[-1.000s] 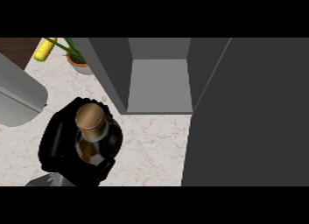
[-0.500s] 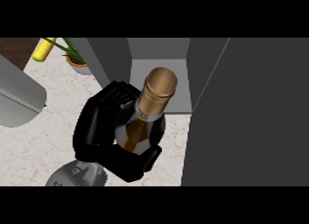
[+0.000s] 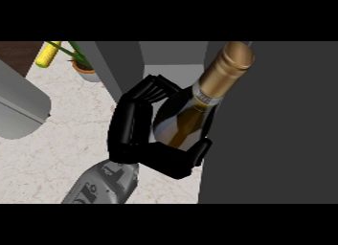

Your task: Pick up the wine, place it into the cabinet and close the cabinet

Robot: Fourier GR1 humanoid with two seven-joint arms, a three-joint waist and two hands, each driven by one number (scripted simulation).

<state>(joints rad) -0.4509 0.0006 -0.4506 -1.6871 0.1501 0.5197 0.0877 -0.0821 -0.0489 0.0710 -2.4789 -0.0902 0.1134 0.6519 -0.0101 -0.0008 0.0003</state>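
Holding the wine point(image 3: 192, 117) at frame centre, left robot hand point(image 3: 140, 131) is curled around its lower body. Bottle's long axis tilts up-right, gold neck toward the cabinet point(image 3: 173, 53) opening at upper centre, beside the dark door point(image 3: 284, 129). Right robot hand unseen.

Centre: glass wine bottle with a gold foil neck point(image 3: 192, 119), tilted, neck up toward the right, wrapped by the black left hand point(image 3: 132, 129), above the pale marbled counter point(image 3: 51, 162). Just behind the bottle: grey open cabinet point(image 3: 171, 55). Right of the bottle and overlapping its neck: broad dark grey cabinet door point(image 3: 284, 134). Far back left on the counter: small green potted plant point(image 3: 83, 67), just left of the cabinet wall. Further left of the plant: slim yellow object point(image 3: 48, 53).
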